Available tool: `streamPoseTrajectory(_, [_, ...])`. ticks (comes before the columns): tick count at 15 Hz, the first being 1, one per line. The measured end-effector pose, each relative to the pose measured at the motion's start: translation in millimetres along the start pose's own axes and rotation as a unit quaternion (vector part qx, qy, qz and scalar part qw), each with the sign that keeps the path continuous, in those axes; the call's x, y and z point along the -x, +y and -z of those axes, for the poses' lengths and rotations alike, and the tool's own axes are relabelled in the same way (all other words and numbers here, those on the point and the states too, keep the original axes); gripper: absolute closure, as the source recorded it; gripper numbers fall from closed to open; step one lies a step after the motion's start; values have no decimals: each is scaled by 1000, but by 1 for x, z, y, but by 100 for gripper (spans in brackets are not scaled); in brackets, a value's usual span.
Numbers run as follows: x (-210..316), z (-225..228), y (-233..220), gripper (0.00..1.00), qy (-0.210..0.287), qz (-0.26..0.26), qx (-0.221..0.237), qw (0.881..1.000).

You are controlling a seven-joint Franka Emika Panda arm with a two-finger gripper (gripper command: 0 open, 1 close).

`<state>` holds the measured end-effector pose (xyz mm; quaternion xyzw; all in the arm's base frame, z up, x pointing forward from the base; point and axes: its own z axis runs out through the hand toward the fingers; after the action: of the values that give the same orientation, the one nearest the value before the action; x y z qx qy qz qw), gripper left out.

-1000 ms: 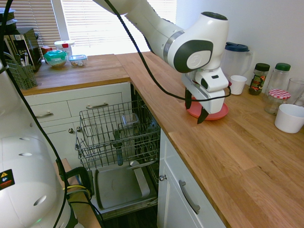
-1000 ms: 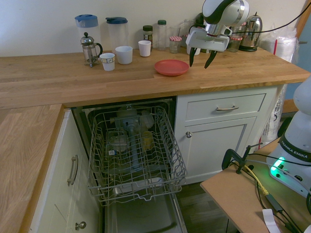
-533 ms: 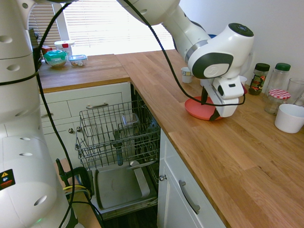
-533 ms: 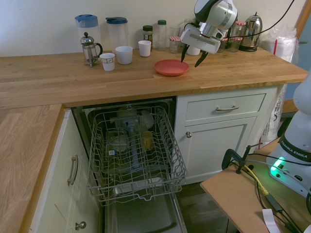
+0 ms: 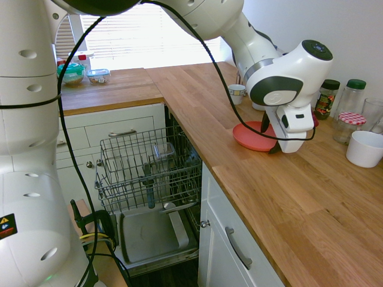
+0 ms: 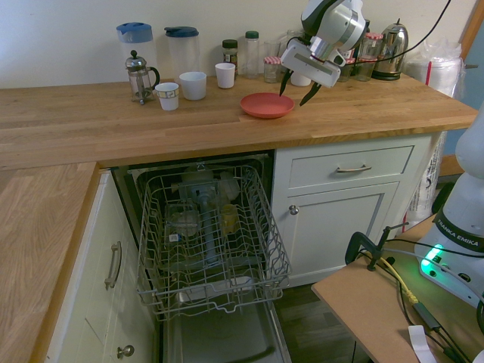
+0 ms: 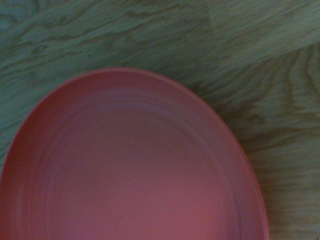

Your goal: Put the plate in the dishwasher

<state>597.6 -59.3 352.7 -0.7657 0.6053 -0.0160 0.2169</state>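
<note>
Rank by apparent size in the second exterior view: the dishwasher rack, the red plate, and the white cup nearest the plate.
1. Dishwasher rack, by far the largest, though it is also nearest the camera.
2. Red plate.
3. White cup, smallest; it stands slightly farther back than the plate.

In my second exterior view the plate [image 6: 267,105] lies on the table [image 6: 113,121], upper centre of frame, with the end effector [image 6: 292,84] just above its right edge. Behind it, along the wall, stand jars [image 6: 252,54]; to its left, mugs [image 6: 193,85]. Below, lower centre, the dishwasher [image 6: 208,242] rack stands pulled out under the table.
</note>
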Motion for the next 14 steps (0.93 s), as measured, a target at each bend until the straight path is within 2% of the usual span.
streamPoseTrajectory(4, [-6,-15,1,0,15,-5,-7,1000])
streamPoseTrajectory(5, [-7,-17,1,100,16,-6,-7,1000])
streamPoseTrajectory(14, [-3,-24,-3,100,8,-8,-13,1000])
